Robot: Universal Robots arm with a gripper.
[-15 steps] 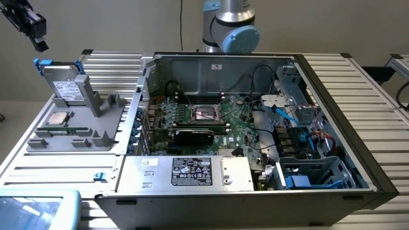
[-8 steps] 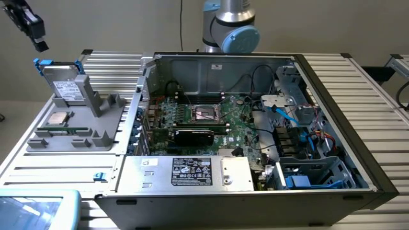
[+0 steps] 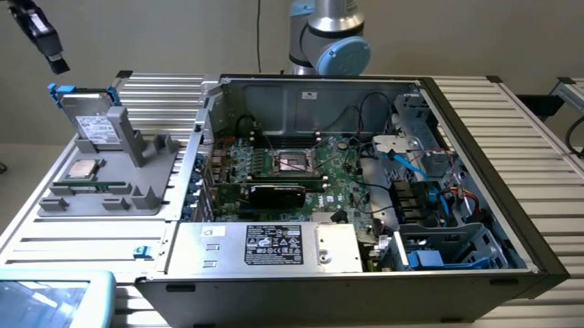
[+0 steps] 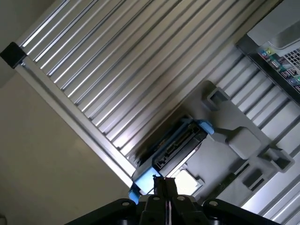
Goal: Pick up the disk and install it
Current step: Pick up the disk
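Step in hand, as judged: approach for pick-up, nothing grasped yet. Found gripper (image 3: pixel 59 65) in the air, fingers pressed together, empty. Found disk (image 3: pixel 91 121) below it and well apart, standing on edge in grey holder (image 3: pixel 146 179), top edge turned up toward the gripper. Judged need for pick-up: part fingers, line up across the thin edge.
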